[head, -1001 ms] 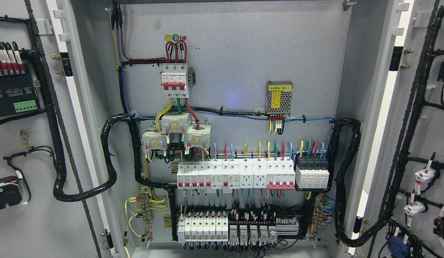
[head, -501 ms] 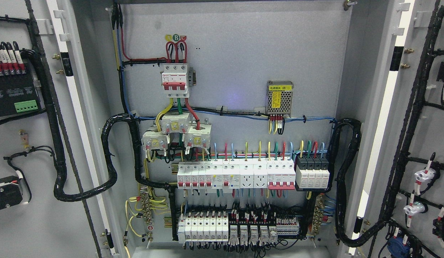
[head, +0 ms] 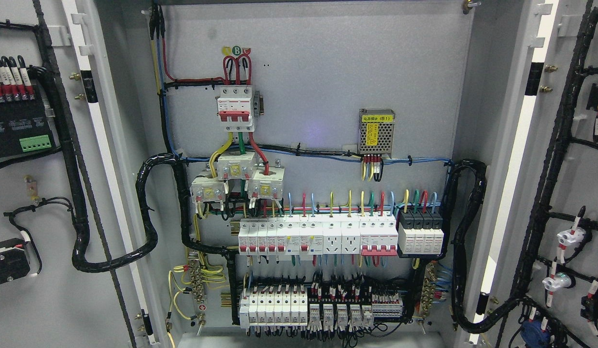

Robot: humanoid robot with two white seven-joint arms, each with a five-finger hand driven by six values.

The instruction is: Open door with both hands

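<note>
With both doors swung wide, left door (head: 48, 290) and right door (head: 569, 183), exposing far breaker rows (head: 318, 237) for access; no robot hand visible, state untellable.

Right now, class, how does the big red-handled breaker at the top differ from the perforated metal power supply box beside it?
The red-handled breaker is solid white plastic; the perforated metal power supply box is mesh with a yellow label. The breaker sits higher and further left. The breaker's wires enter at top and bottom, the box's only underneath. Both are mounted on the grey back panel.
</note>
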